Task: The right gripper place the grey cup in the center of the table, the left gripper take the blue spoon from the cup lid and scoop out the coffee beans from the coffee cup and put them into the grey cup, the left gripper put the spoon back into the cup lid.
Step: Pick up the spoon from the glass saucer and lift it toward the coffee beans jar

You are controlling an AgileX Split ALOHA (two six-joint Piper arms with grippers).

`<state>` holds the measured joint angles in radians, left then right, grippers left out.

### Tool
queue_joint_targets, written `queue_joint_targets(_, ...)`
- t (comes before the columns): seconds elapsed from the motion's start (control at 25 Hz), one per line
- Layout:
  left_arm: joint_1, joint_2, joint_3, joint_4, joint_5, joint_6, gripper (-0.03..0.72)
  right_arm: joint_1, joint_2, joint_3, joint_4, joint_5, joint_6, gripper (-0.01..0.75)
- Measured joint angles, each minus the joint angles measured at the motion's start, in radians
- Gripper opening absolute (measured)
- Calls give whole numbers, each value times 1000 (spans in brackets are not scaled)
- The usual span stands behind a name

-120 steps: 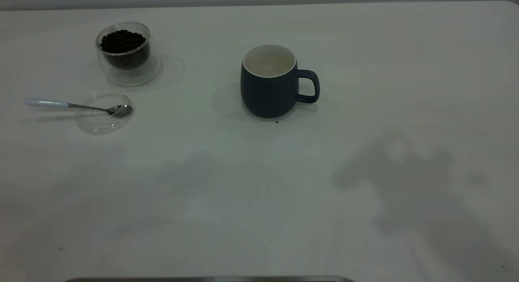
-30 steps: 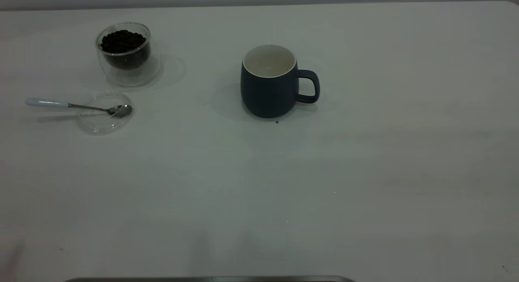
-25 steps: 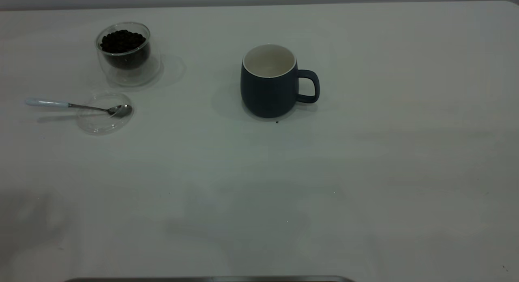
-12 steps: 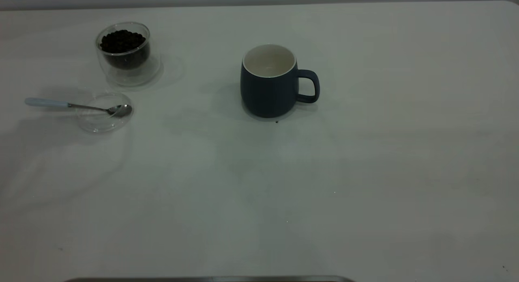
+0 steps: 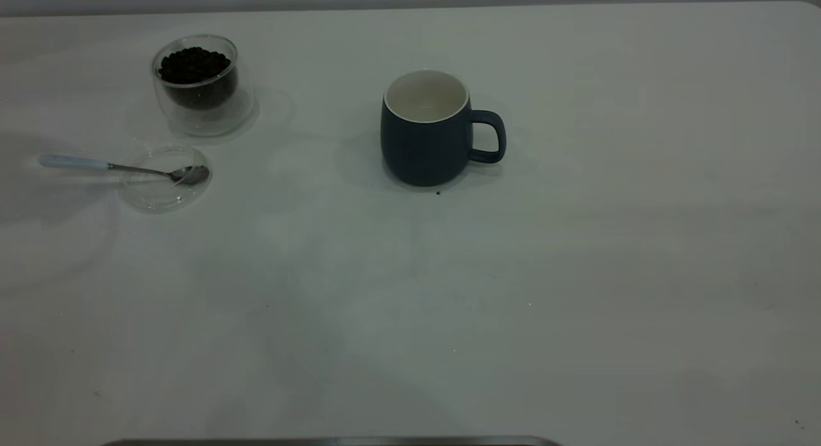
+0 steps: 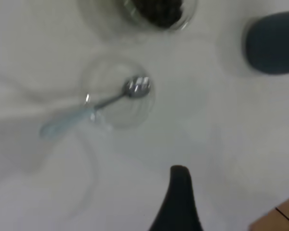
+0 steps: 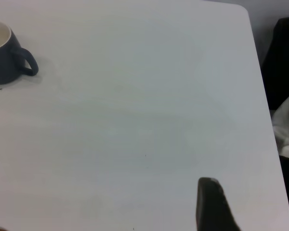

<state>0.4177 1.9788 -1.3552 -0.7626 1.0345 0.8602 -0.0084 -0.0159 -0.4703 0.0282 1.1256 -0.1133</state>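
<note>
Grey cup: we see the grey cup (image 5: 426, 130) standing upright near the middle of the table (image 5: 577, 273), its loop handle turned toward the right arm's side and its white inside bare.

Coffee cup: we find the coffee cup (image 5: 201, 85) upright toward the far left of the table, well apart from the grey cup.

Coffee beans: we see the coffee beans (image 5: 192, 65) heaped inside the coffee cup, close to its rim.

Cup lid: we place the cup lid (image 5: 156, 196) flat on the table, just in front of the coffee cup and a little to its left.

Blue spoon: we see the blue spoon (image 5: 122, 167) lying with its metal bowl in the cup lid and its pale handle reaching out past the lid's rim, over the table, toward the left edge.

Left gripper: in the left wrist view we see one black fingertip of the left gripper (image 6: 179, 202) above the table, near the cup lid and the spoon and touching neither; we cannot tell whether its claw is released or clenched.

Right gripper: in the right wrist view we see one dark fingertip of the right gripper (image 7: 209, 202) over bare table, well apart from the grey cup; we cannot tell its claw's state either.
</note>
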Motion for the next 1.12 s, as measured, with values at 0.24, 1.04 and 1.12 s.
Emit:
queue_joint_targets(0.24, 83, 152, 0, -8, 45, 54, 717, 0, 0, 0, 0, 0, 0, 363)
queue_joint_targets(1.04, 94, 510, -237, 33, 50, 133, 715, 0, 0, 0, 0, 0, 0, 363)
queue_joint_targets(1.12, 89, 540, -260, 32, 50, 148, 715, 0, 0, 0, 0, 0, -1, 363)
